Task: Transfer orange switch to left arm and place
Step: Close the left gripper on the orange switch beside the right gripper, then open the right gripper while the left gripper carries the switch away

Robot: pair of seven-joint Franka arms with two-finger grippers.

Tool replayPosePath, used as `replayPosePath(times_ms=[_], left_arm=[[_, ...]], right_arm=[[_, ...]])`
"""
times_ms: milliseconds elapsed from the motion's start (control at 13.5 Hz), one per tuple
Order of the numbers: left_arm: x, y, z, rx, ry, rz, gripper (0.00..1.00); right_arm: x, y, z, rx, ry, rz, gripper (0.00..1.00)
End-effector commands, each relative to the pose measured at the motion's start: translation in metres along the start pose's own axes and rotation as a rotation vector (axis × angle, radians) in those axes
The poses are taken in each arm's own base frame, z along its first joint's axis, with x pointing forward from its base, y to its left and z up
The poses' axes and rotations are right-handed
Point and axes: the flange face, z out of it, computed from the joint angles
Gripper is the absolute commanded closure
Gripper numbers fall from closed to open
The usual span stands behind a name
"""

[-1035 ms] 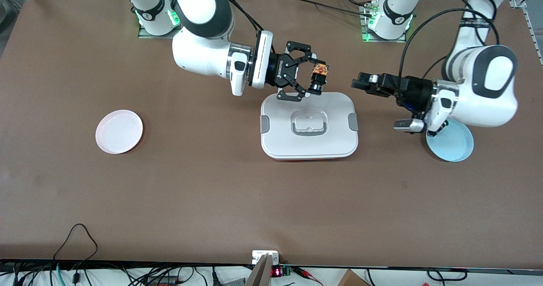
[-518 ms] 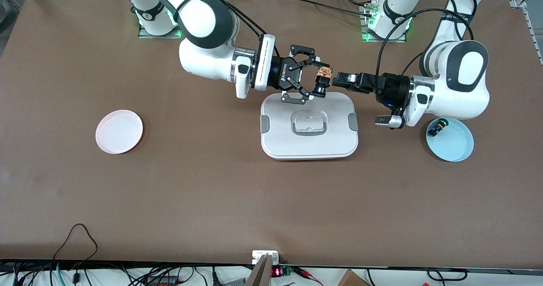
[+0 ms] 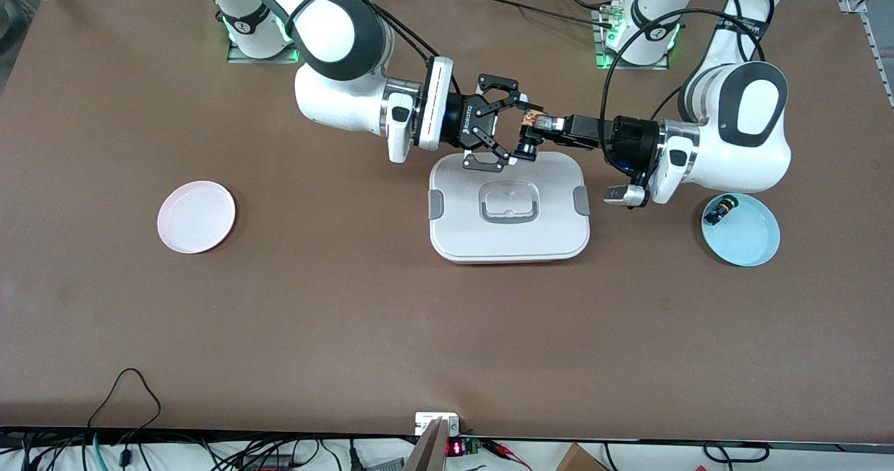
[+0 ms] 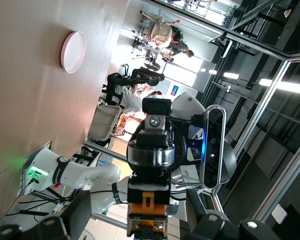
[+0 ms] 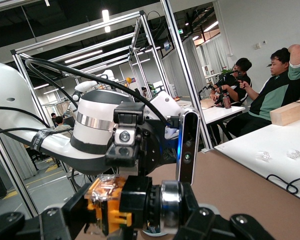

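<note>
My right gripper [image 3: 522, 131] is shut on the orange switch [image 3: 529, 130] and holds it in the air over the edge of the white box [image 3: 461, 212] that faces the arms' bases. The switch's black body and silver ring sit between the right fingers [image 5: 190, 210]. My left gripper [image 3: 543, 126] reaches in from the left arm's end of the table. It is open, with its fingers [image 4: 77, 217] on either side of the switch's orange end [image 4: 147, 220] and gaps showing. The left gripper [image 5: 124, 142] also shows in the right wrist view, past the switch [image 5: 112, 202].
A pink plate [image 3: 196, 216] lies toward the right arm's end of the table. A blue plate [image 3: 747, 237] toward the left arm's end holds a small black switch with a green/yellow tip [image 3: 719, 210]. The box has grey side clips and a recessed handle [image 3: 510, 202].
My left arm has swung from over the blue plate to the right gripper, and its open fingers now flank the switch. The right gripper shifted slightly, then held still.
</note>
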Motion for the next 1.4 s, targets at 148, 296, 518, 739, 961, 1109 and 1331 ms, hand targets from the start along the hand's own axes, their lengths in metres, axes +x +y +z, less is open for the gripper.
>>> replayPosePath(times_ms=[148, 296, 518, 739, 961, 1109, 1331], left_arm=[[-0.0003, 0.0060, -0.0004, -0.024, 0.018, 0.023, 0.43], [-0.0002, 0.0120, -0.0006, -0.026, 0.019, 0.035, 0.56], [0.0011, 0.0151, -0.0045, -0.027, 0.026, 0.041, 0.69], [0.0010, 0.0149, -0.0053, -0.025, 0.025, 0.041, 0.74], [0.0009, 0.0144, -0.0053, -0.021, 0.025, 0.042, 0.74], [0.0009, 0.0140, -0.0060, -0.017, 0.024, 0.040, 0.74], [0.0006, 0.0149, -0.0076, -0.018, 0.025, 0.042, 0.74]], right_arm=[[0.0042, -0.0002, 0.0049, -0.002, 0.023, -0.014, 0.90], [0.0042, -0.0002, 0.0049, -0.002, 0.023, -0.014, 0.90], [0.0039, -0.0010, 0.0055, 0.000, 0.023, -0.014, 0.90], [0.0036, -0.0009, 0.0055, -0.002, 0.022, -0.014, 0.87], [0.0037, 0.0000, 0.0048, -0.005, 0.023, -0.012, 0.01], [0.0040, 0.0008, 0.0042, -0.005, 0.024, -0.004, 0.00], [0.0051, 0.0038, 0.0019, -0.008, 0.027, 0.004, 0.00]])
